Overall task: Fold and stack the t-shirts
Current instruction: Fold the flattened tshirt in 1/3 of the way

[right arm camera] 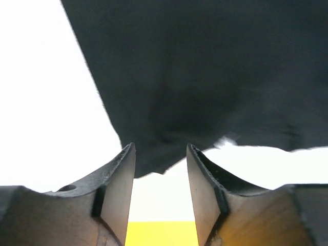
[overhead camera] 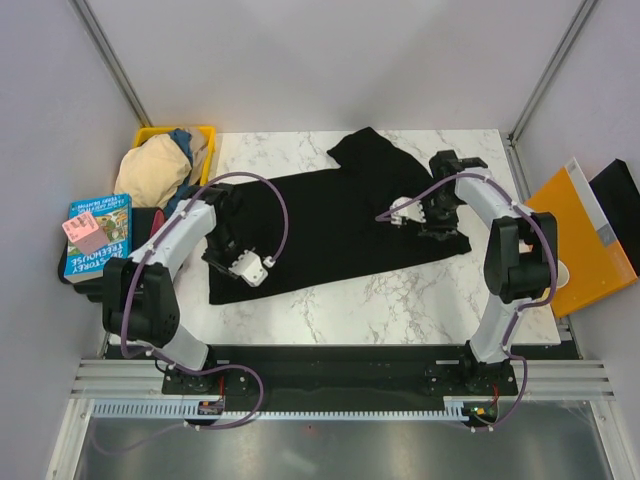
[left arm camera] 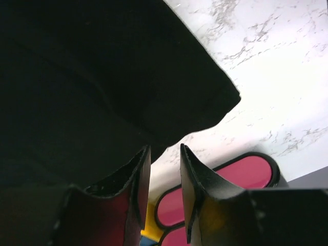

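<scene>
A black t-shirt (overhead camera: 330, 215) lies spread across the marble table, with one sleeve reaching toward the back. My left gripper (overhead camera: 220, 235) is low over the shirt's left edge. In the left wrist view it (left arm camera: 164, 148) is open and empty, just below a corner of the shirt (left arm camera: 102, 77). My right gripper (overhead camera: 440, 218) is over the shirt's right edge. In the right wrist view it (right arm camera: 160, 146) is open and empty, with the shirt's edge (right arm camera: 195, 77) just beyond the fingertips.
A yellow bin (overhead camera: 205, 135) at the back left holds a heap of beige and blue clothes (overhead camera: 155, 170). A blue book (overhead camera: 97, 235) lies off the table's left edge. An orange folder (overhead camera: 580, 240) lies at the right. A black-rimmed pink object (left arm camera: 241, 177) shows beside the table.
</scene>
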`<state>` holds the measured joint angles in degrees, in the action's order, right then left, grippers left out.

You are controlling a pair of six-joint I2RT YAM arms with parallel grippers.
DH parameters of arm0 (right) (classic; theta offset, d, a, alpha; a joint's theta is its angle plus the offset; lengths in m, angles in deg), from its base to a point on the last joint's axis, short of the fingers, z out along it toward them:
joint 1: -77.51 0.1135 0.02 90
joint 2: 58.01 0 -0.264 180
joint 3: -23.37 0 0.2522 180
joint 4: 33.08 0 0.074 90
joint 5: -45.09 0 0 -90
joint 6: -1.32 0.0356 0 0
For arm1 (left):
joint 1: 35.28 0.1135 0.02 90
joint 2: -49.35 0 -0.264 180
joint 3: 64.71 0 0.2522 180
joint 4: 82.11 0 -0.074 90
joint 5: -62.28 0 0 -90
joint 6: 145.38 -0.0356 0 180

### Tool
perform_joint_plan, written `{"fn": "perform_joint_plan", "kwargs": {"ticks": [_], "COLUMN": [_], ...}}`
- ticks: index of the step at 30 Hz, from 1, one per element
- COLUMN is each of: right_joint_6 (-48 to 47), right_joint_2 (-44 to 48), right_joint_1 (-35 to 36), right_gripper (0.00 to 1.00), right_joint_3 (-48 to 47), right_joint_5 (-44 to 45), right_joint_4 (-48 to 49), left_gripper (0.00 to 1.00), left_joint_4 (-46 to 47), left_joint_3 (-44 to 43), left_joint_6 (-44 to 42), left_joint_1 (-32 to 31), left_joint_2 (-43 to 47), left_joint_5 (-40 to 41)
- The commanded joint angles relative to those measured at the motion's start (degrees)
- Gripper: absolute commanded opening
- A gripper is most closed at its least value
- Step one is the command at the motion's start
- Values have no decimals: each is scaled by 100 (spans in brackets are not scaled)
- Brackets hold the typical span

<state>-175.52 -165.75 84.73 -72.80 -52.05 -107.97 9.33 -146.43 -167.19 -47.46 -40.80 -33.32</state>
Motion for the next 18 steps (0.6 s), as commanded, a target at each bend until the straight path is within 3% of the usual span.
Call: {"fn": "perform_joint_plan", "kwargs": {"ticks": [1,3,7,10,11,14,16,18], "right_joint_6": [316,1272,2311,2672,2691,2743,2787,2822], "right_joint_2": [88,-290,-1037,-1520,-1722,-2039,-2162,-2224], "right_joint_1": [-19,-19,-19,33,60,287,332,359], "right_gripper": [54,54,51,37,26,11,11,19], "right_joint_3": [-1299,-1715,-2803,-3306,-3395,-3553,-3580,-3545], "right_joint_5": [-832,-1018,-1105,-1334,-1369,-1238,-1237,-1264], "right_joint_4": [-515,54,697,847,891,1023,1093,1225], "left_gripper": [37,36,33,32,31,26,23,17], "left_joint_4": [-511,-11,720,941,994,1082,1126,1152], "left_joint_3": [-551,-674,-595,-499,-455,-367,-323,-253], "left_joint_6": [9,378,695,757,783,836,871,924], "left_joint_1": [6,-3,-30,-30,-30,-38,-38,-38], "left_joint_2": [-90,-378,-661,-749,-767,-855,-899,-934], "left_joint_5": [-362,-380,-231,-195,-204,-143,-99,-63]}}
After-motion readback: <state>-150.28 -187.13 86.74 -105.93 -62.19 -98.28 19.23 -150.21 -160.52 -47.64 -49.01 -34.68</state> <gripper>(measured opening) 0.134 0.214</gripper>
